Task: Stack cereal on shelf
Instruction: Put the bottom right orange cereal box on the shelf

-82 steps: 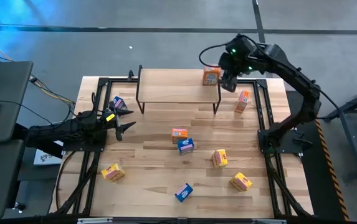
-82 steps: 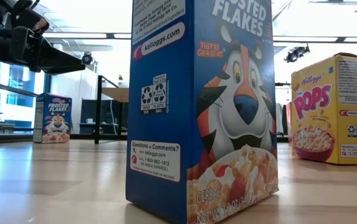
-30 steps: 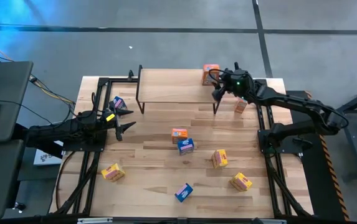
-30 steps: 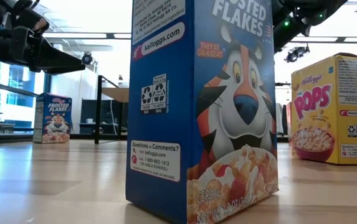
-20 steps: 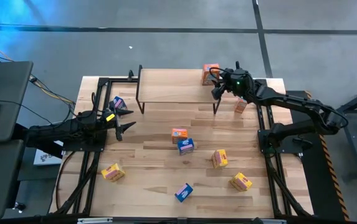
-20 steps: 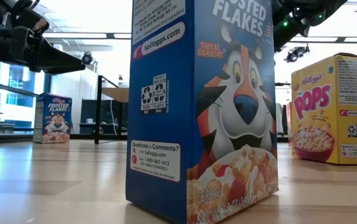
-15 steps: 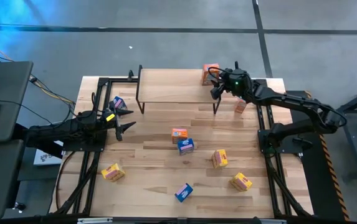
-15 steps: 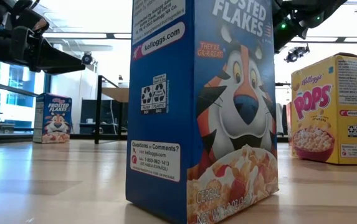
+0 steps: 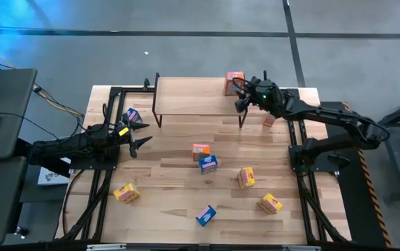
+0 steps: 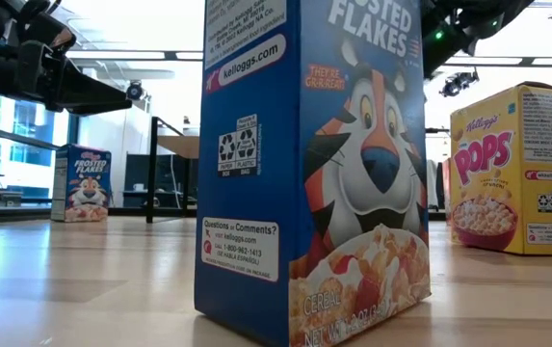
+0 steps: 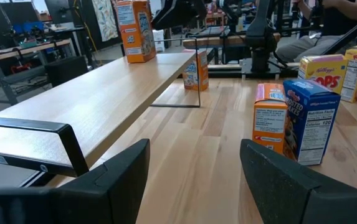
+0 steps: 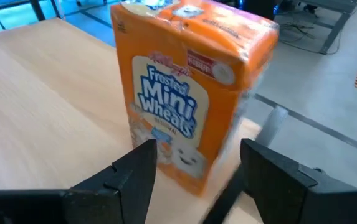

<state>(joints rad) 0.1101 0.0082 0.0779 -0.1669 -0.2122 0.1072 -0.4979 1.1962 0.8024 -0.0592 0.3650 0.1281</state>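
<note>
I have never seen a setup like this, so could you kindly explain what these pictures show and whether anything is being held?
Two dark robot arms work at a wooden table. One camera looks straight down, one sits at table height, and one rides on each wrist. Small cereal boxes are scattered on the table; one orange box stands on the low shelf. The right gripper sits just in front of that box, fingers open and apart from it. The left gripper waits open at the table's left. Nothing is held.

The table [image 9: 179, 202] is carrying the shelf [image 9: 193, 97] at its far edge and eight scattered cereal boxes [image 9: 209, 163], while the shelf is bearing one upright orange box [image 9: 234, 82] at its right end.
</note>
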